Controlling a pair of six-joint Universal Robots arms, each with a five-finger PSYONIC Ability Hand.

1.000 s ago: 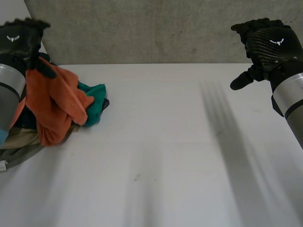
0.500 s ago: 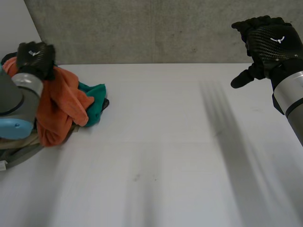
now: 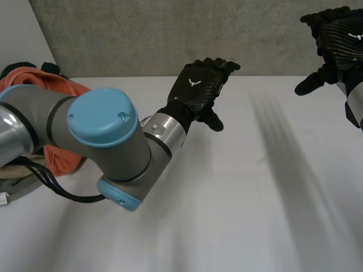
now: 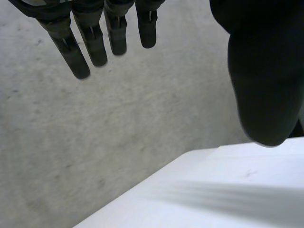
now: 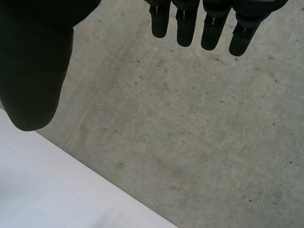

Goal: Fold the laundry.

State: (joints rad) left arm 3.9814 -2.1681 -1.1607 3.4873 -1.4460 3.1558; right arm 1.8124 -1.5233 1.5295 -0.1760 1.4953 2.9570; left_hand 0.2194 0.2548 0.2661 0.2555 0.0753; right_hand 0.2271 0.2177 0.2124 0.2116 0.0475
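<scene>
Laundry pile [image 3: 39, 82] still sits heaped at the left edge of the table [image 3: 238, 198]; your left hand [image 3: 198, 90] has swung away to mid-table, fingers straight, empty. Your right hand [image 3: 340, 39] hangs spread, empty. You've nothing picked to fold yet

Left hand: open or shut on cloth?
Open, empty: the left hand has straight fingers, thumb apart, nothing between them, above the table, away from the laundry pile.
</scene>
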